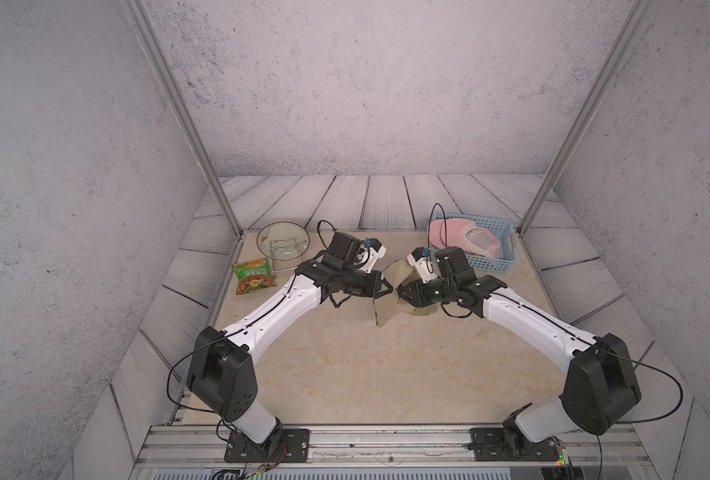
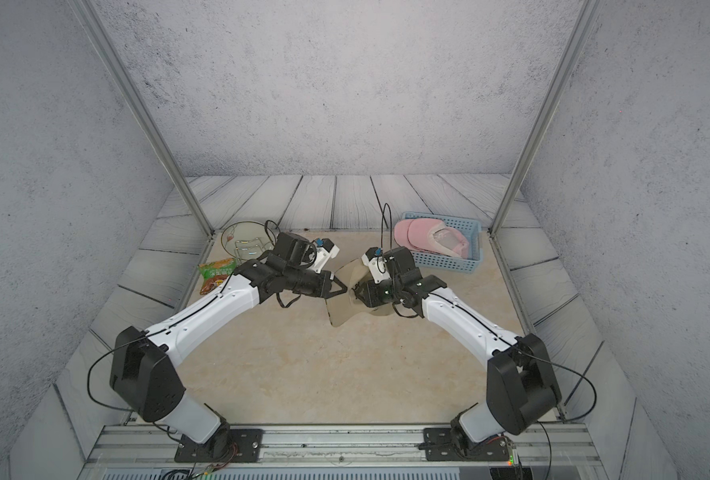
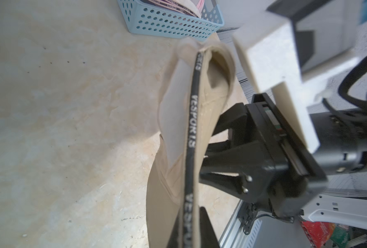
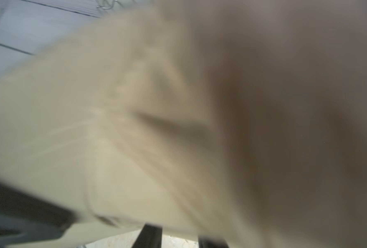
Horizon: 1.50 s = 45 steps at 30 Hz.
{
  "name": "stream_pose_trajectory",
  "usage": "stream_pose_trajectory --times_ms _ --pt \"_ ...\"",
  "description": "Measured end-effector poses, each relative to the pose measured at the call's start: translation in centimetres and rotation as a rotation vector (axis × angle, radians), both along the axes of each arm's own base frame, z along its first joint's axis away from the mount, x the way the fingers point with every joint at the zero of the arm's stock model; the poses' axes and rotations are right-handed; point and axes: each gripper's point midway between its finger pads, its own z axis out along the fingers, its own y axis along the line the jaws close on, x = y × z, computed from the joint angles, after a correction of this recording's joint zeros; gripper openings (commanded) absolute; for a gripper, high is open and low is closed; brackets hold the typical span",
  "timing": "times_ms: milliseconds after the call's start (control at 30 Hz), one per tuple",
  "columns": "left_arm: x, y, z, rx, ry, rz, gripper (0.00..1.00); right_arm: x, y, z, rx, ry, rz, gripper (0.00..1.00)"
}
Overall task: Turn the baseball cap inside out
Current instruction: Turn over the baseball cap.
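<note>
Top views. The cap [image 1: 385,314], tan, is held up off the table [image 1: 365,365] at its middle, between the two arms, with the brim hanging toward the near edge. The left gripper [image 1: 387,287] meets the cap's edge from the left, its fingers drawn together on it. The right gripper [image 1: 401,291] meets the cap from the right, its tips hidden in the cloth. Both top views agree; the cap [image 2: 338,311] stands clear of everything else. A blue basket [image 1: 490,264] with pink slippers [image 1: 457,232] sits at the far right. A plate [image 1: 282,239] and a snack bag [image 1: 254,276] lie at the far left.

Left wrist view. The cap [image 3: 174,120] is seen edge-on, with its black lettered band [image 3: 194,111] running along the rim. The left gripper [image 3: 189,236] is clamped on that band, one finger on each side. The right gripper [image 3: 208,150] reaches in against the inner cloth with its fingers standing apart. Whether any cloth lies between them cannot be told. The basket [image 3: 169,23] stands beyond the cap.

Right wrist view. Blurred. Cap [image 4: 135,128] cloth fills nearly the whole frame. Dark fingers [image 4: 148,236] show only at the frame's edge, and their spacing cannot be judged here.
</note>
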Motion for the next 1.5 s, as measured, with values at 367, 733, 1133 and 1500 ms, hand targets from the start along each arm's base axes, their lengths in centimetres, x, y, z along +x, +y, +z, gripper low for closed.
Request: stream_pose_trajectory --times_ms 367,733,1133,1500 --pt "-2.5 -0.7 -0.2 -0.106 0.098 -0.069 0.00 2.3 -3.4 -3.5 -0.109 -0.027 -0.199 0.56" --pt "-2.5 -0.8 -1.0 -0.127 0.105 -0.070 0.00 2.6 -3.0 -5.3 0.027 0.037 -0.190 0.61" --pt "-0.5 0.4 -8.9 -0.038 0.207 0.075 0.00 1.1 -2.6 -10.8 0.023 0.199 -0.169 0.60" --pt "0.4 0.6 -12.6 -0.039 0.281 0.118 0.00 1.6 -2.7 -14.3 -0.040 0.277 -0.199 0.60"
